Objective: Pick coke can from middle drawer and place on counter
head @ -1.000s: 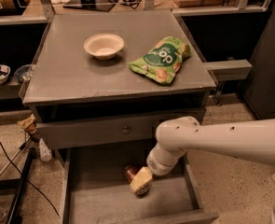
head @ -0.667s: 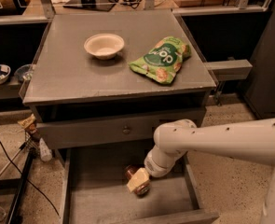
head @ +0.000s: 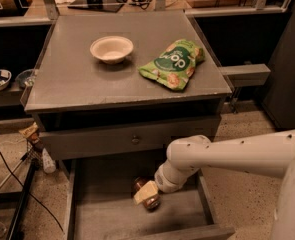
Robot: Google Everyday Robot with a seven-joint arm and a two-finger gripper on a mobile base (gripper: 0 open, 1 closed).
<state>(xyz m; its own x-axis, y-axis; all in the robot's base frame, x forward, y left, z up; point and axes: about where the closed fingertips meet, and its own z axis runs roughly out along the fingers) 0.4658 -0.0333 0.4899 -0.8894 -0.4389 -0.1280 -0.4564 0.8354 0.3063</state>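
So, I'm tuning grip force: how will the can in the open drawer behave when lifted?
The coke can looks thin-walled metal, so probably dents under hard squeezing. Its round, smooth side may slip or roll on the middle drawer's flat floor if the gripper at it nudges it.
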